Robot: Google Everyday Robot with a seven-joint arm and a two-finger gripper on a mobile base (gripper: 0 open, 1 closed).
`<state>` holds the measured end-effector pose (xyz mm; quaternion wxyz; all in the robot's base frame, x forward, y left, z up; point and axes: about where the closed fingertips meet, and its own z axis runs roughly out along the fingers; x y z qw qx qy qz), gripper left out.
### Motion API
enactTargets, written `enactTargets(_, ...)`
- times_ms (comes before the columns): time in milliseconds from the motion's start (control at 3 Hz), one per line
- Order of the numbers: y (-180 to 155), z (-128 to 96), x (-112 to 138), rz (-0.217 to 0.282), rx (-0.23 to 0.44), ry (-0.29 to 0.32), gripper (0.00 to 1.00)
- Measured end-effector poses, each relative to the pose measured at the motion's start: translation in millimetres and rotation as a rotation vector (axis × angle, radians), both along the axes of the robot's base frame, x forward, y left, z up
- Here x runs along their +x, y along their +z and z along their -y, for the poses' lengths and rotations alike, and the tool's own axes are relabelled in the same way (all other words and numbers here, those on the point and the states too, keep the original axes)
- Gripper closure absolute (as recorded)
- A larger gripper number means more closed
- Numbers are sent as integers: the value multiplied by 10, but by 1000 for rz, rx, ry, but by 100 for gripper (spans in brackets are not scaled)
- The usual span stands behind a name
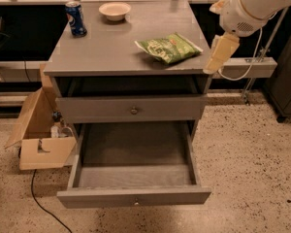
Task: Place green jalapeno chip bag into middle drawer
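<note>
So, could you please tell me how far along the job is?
Done: the drawer is pulled open. In hand: the gripper hangs just right of the chip bag, which lies on the cabinet top. Left: grasping the bag and placing it in the drawer.

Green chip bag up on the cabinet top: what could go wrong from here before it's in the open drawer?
The tool hangs at the right front corner of the cabinet, beside the green jalapeno chip bag. The bag lies flat, so a grab may slide it rather than lift it. The open middle drawer sticks out below; a release too far forward or back could miss it.
</note>
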<state>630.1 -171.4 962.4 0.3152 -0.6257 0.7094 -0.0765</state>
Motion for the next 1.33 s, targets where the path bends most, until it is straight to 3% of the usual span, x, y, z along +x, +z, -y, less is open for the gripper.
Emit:
enactTargets(333, 2, -1, -2, 0, 0, 0, 0)
enactTargets(667, -120, -89, 171, 1, 47, 26, 0)
enactTargets(1333, -342, -353, 693, -16, 147, 48, 0)
